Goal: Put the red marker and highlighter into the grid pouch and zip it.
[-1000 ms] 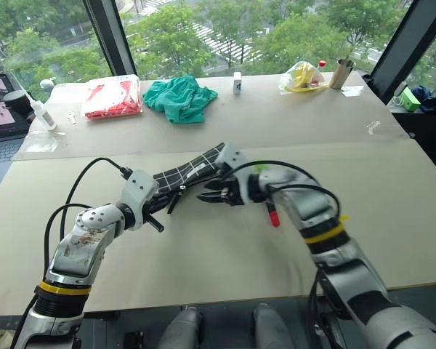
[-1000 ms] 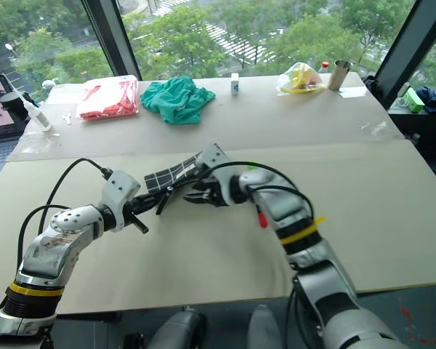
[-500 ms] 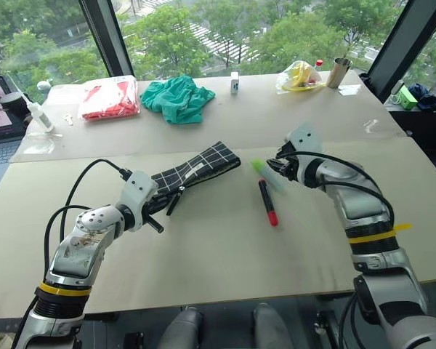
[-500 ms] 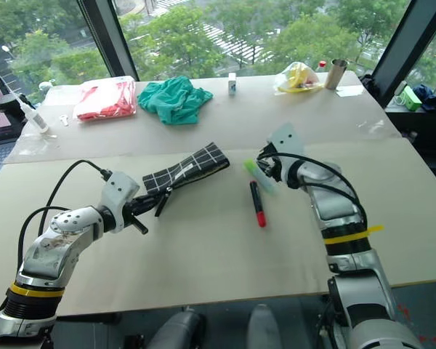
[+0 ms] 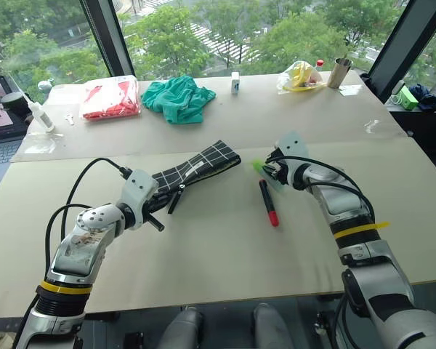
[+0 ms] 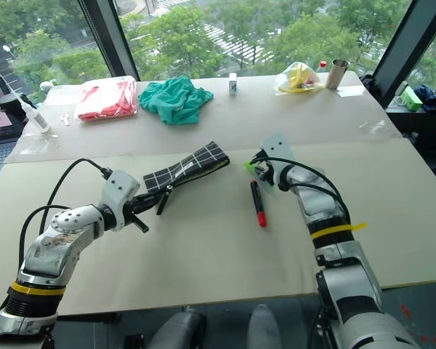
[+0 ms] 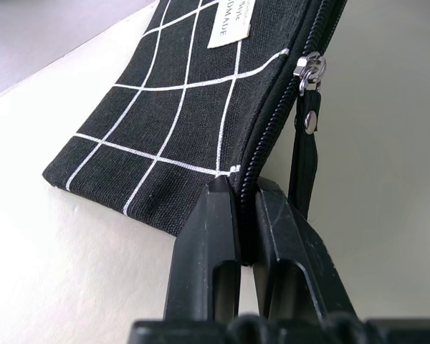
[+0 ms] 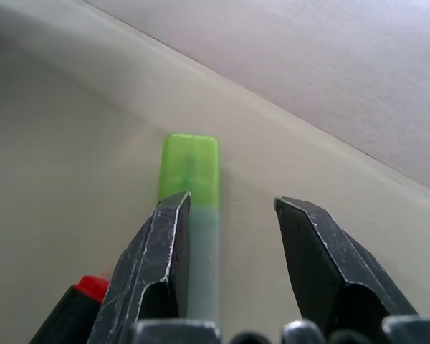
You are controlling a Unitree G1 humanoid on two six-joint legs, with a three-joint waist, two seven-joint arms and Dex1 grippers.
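The grid pouch (image 5: 200,166) lies slanted on the table, black with white lines. My left gripper (image 7: 245,190) is shut on its near edge beside the zipper, and the zipper pull strap (image 7: 299,168) hangs next to it. The highlighter (image 8: 192,168), green cap pointing away, lies on the table to the right of the pouch. My right gripper (image 8: 233,208) hovers open right over it, with one finger (image 8: 161,251) covering part of its pale body. The red marker (image 5: 267,202) lies just nearer than the highlighter, red end toward me.
Along the far side of the table stand a red-and-clear plastic bag (image 5: 112,97), a green cloth (image 5: 179,99), a small white bottle (image 5: 236,82), a yellow bag (image 5: 302,76) and a metal cup (image 5: 341,73). A laptop (image 5: 0,109) sits at the far left.
My right arm swung away from the pouch's far end to the right and settled over the highlighter. The left gripper and the pouch stayed put.
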